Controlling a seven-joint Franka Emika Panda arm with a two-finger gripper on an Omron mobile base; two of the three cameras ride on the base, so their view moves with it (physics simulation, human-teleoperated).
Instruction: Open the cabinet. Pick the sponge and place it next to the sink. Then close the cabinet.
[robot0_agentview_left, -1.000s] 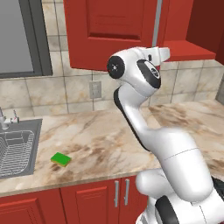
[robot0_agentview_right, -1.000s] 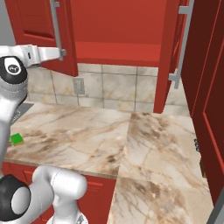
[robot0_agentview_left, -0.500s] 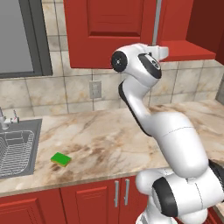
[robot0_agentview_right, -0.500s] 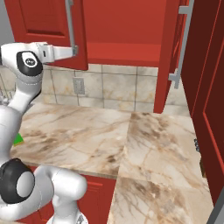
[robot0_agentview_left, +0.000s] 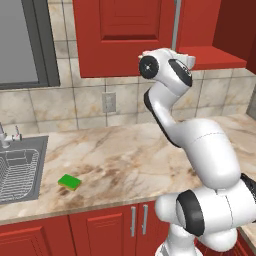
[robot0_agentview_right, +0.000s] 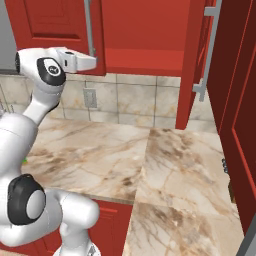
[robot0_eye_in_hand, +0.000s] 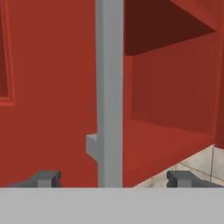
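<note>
The red wall cabinet's left door (robot0_agentview_left: 120, 35) stands shut or nearly so, and its right door (robot0_agentview_right: 197, 60) hangs open over the bare red interior (robot0_agentview_right: 145, 35). My gripper (robot0_eye_in_hand: 113, 178) is open at the lower end of the left door's silver bar handle (robot0_eye_in_hand: 109, 87). The bar stands between the fingertips (robot0_eye_in_hand: 48, 178) with a gap on each side. From the right base view the gripper (robot0_agentview_right: 94, 61) sits just under that handle (robot0_agentview_right: 89, 25). The green and yellow sponge (robot0_agentview_left: 69, 182) lies flat on the marble counter, a little right of the sink (robot0_agentview_left: 20, 170).
A small faucet (robot0_agentview_left: 6, 136) stands at the sink's back rim. A wall outlet (robot0_agentview_left: 108, 102) sits on the tiled backsplash. A dark red panel (robot0_agentview_right: 235, 110) juts out at the right. Low red cabinets (robot0_agentview_left: 100, 230) run under the counter (robot0_agentview_right: 100, 155).
The left door has swung towards the cabinet with my hand on its handle. My gripper has then opened and let go of the bar. The sponge has not moved.
</note>
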